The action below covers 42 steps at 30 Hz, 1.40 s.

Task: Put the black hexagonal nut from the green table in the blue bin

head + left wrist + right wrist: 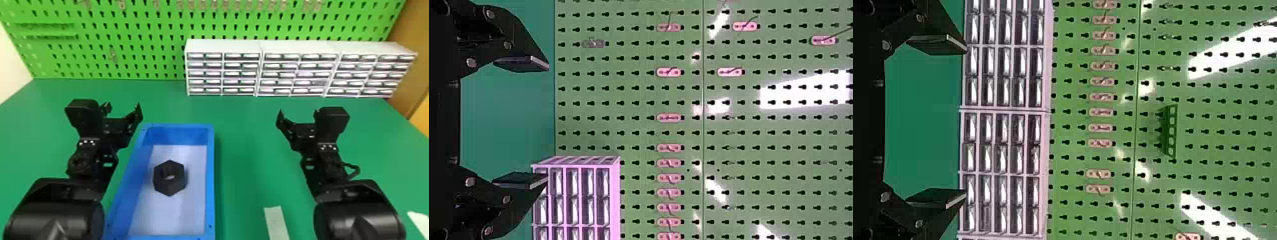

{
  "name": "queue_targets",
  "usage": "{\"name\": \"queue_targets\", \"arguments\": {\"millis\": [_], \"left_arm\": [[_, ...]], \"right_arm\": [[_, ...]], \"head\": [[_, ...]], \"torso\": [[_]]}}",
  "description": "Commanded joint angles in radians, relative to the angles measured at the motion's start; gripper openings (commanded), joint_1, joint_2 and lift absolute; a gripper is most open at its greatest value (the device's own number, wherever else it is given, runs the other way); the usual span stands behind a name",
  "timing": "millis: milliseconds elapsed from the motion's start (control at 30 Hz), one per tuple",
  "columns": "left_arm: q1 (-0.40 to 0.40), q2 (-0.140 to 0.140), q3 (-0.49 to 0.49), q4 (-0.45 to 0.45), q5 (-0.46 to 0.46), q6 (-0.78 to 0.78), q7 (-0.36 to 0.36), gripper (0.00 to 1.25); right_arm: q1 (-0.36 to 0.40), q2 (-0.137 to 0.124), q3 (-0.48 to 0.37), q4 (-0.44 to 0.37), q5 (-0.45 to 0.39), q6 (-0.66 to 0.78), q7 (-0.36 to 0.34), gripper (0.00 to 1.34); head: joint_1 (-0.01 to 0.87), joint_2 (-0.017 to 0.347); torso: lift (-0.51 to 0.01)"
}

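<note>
While the left gripper (123,107) is empty, fingers apart, the right gripper (298,112) is likewise spread and empty over the green table (249,143). Left one is near the blue bin (211,178); dropping or swinging inward could bump the rim and shove the bin. Black hexagonal nut (178,184) lies inside, task looks done; a needless grab could pull it out.
</note>
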Motion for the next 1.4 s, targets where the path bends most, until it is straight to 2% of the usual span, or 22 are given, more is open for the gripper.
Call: {"name": "queue_targets", "arguments": {"millis": [0, 1367], "left_arm": [[0.000, 0.000, 0.000, 0.001, 0.000, 0.000, 0.000, 0.79], [-0.002, 0.000, 0.000, 0.001, 0.002, 0.000, 0.000, 0.79]], "right_arm": [[0.000, -0.001, 0.001, 0.000, -0.002, 0.001, 0.000, 1.07], [0.000, 0.004, -0.005, 0.000, -0.003, 0.002, 0.000, 1.07]], "head": [[0.686, 0.052], [0.686, 0.052]], "torso": [[-0.097], [-0.097]]}}
